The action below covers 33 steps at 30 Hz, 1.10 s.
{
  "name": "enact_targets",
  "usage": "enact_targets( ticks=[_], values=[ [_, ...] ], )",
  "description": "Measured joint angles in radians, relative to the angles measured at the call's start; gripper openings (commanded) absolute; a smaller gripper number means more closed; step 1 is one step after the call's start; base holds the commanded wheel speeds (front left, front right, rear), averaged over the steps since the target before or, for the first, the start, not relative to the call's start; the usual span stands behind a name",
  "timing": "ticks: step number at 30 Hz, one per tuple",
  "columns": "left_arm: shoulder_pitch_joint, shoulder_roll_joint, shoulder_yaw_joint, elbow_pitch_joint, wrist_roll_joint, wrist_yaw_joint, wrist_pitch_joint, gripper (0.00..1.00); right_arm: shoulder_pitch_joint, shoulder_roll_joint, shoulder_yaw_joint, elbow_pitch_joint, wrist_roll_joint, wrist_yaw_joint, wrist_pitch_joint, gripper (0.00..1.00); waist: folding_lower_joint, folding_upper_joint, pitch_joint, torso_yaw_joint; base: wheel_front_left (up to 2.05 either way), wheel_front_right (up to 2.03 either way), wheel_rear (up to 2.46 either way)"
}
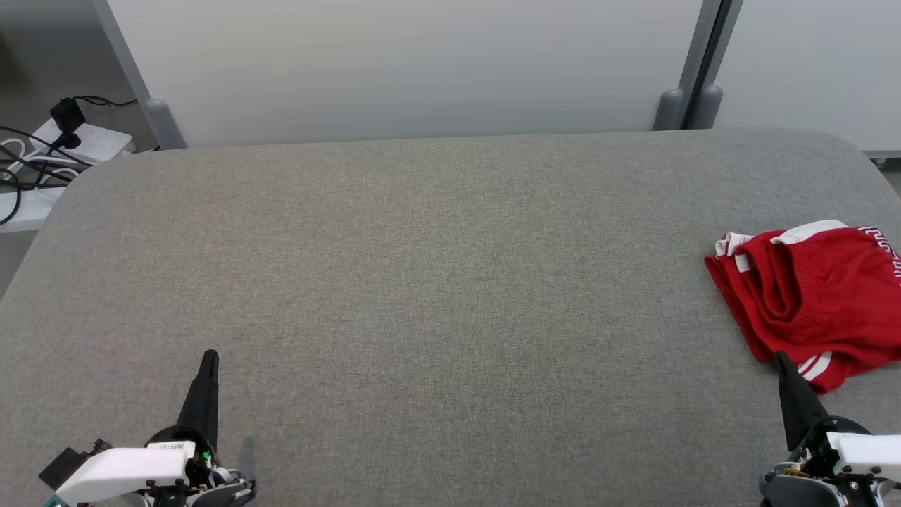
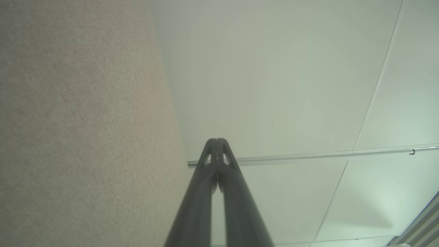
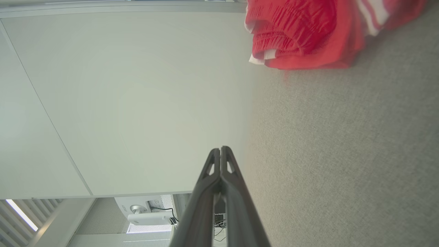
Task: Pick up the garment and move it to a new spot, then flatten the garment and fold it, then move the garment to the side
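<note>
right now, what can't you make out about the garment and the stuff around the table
- red garment: the head view's right edge cuts off its far side and the lettering, so its full shape is unknown.
- same garment, right wrist view: cropped by the top edge and blurred.
- right gripper: its tip covers a bit of the garment's near hem in the head view.
- power strip: its cables run off the left edge, and the plugs are too small to tell apart.

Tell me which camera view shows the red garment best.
The head view: the red garment lies folded on the right of the grey table, mostly in frame, white trim visible. The right wrist view catches a cropped part at its top edge. The left wrist view faces table and wall.
</note>
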Motion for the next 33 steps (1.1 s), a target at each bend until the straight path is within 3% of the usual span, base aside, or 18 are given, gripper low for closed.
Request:
enact_targets(
  ticks=[33],
  values=[
    [0.000,0.000,0.000,0.000,0.000,0.000,0.000,0.00,0.000,0.001,-0.001,0.000,0.000,0.000,0.000,0.00,0.0000,0.0000,0.000,0.000,0.00,0.00,0.00]
  ],
)
